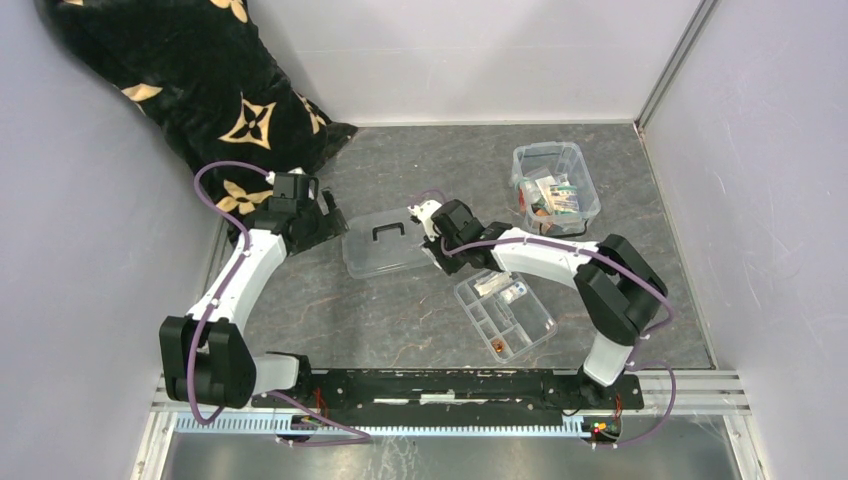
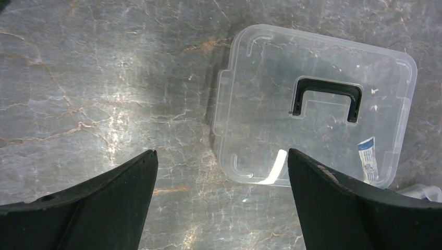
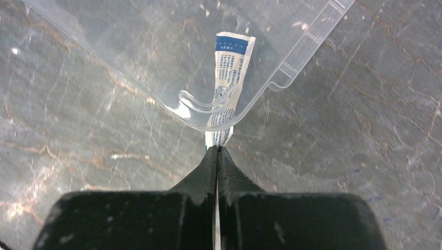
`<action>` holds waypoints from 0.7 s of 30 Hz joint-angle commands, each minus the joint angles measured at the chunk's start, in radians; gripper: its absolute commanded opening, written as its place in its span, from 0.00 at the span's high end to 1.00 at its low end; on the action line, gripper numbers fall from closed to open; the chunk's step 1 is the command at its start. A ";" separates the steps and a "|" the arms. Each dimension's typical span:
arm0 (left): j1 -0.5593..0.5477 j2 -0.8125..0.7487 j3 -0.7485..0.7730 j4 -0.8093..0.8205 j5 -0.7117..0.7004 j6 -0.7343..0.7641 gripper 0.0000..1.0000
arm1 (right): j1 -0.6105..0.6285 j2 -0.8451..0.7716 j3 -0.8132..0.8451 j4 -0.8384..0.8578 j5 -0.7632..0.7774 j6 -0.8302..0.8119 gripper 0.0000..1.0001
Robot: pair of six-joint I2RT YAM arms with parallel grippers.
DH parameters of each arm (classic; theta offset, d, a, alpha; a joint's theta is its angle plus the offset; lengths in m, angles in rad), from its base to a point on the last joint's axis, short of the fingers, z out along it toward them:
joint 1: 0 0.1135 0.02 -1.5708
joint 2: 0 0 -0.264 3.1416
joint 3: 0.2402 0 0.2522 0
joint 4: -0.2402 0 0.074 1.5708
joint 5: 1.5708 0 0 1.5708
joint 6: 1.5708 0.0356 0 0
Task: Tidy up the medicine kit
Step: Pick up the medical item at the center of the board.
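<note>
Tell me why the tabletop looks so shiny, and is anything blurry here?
Left wrist view: a white glare patch on the table beside the clear lid. Right wrist view: sharp, the packet showing through the lid. Top external view: even light, box contents too small to read.

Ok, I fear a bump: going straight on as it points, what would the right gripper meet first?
Likely a corner of the lid, just ahead of the right gripper, which is shut on the sachet; depth is unclear.
</note>
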 commanded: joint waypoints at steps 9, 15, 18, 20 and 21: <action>0.004 -0.037 -0.020 0.080 0.101 0.041 0.00 | -0.004 -0.176 -0.028 -0.375 0.069 -0.146 1.00; 0.004 -0.039 -0.029 0.090 0.107 0.042 0.00 | -0.010 -0.244 -0.006 -0.510 0.139 -0.171 1.00; 0.004 -0.041 -0.034 0.093 0.121 0.042 0.00 | -0.014 -0.264 -0.001 -0.539 0.180 -0.173 1.00; 0.004 -0.046 -0.037 0.096 0.132 0.044 0.00 | -0.019 -0.269 -0.006 -0.512 0.162 -0.173 1.00; 0.003 -0.050 -0.039 0.097 0.139 0.044 0.00 | -0.023 -0.258 0.010 -0.502 0.136 -0.173 1.00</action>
